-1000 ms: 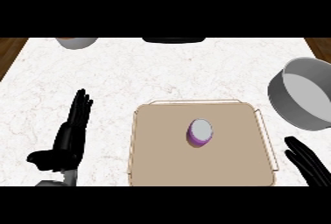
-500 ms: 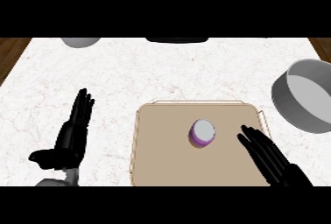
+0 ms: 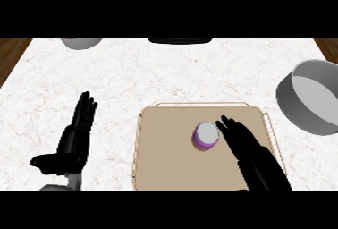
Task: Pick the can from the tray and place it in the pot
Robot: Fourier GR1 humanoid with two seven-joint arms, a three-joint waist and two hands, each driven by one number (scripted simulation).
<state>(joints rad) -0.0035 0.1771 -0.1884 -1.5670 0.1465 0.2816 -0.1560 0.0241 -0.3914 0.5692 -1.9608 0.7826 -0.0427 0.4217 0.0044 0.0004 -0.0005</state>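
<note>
Can (image 3: 206, 135) upright on tray (image 3: 168, 147), slightly right of frame center, purple side with pale grey top. Tray is tan, rounded corners, thin raised rim, lying flat on bench (image 3: 165, 71) in the lower center.

Right robot hand (image 3: 249, 151) comes in from lower right edge over the tray, fingers straight and stretched toward upper left, just beside the can on its right. Fingertips (image 3: 224, 121) reach level with the can top. Cannot tell if they touch the can; nothing curled round it, hand spread, not pinching.

Left robot hand (image 3: 74, 142) at lower left of frame, on bare bench left of the tray, well apart from the can. Fingers straight, pointing up the frame, held together, thumb out to the left near the lower edge. Holds nothing, resting.

Pot (image 3: 310, 100) at right edge, upper right of the tray, grey, round, open top, partly cut off by frame edge. Apart from tray.

Bench is white marble pattern, brown wood strips at both upper corners. Grey bowl-like thing (image 3: 82, 43) at top left edge, dark thing (image 3: 179, 40) at top center, both cut off, cannot tell what they are.
</note>
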